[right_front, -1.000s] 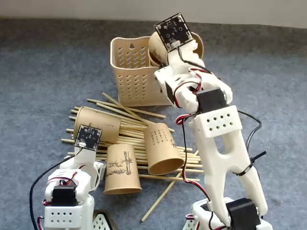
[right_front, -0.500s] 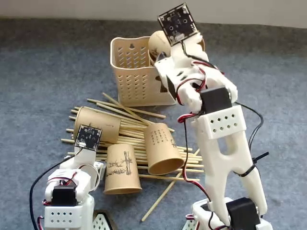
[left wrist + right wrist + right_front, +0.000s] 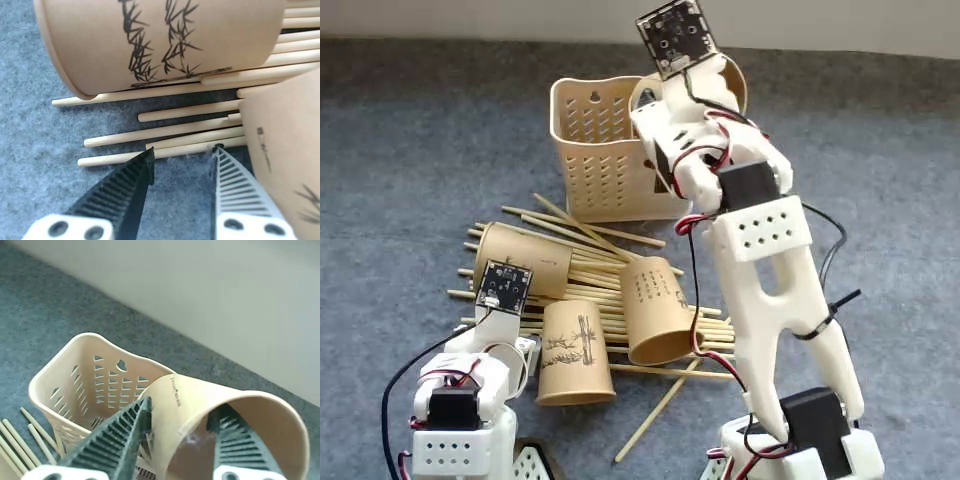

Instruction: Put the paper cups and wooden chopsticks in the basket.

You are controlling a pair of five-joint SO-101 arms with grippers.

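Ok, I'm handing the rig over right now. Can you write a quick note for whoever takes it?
Right gripper: open, with a paper cup still between its jaws, tilted at the top of the basket.
Left gripper: open and empty, low over the chopsticks.
On the table: three cups in front of the basket, two on their sides, one tipped, lying among the scattered chopsticks.
Done: one cup brought to the basket.
Left: get that cup in, then load the three cups and the chopsticks on the table.
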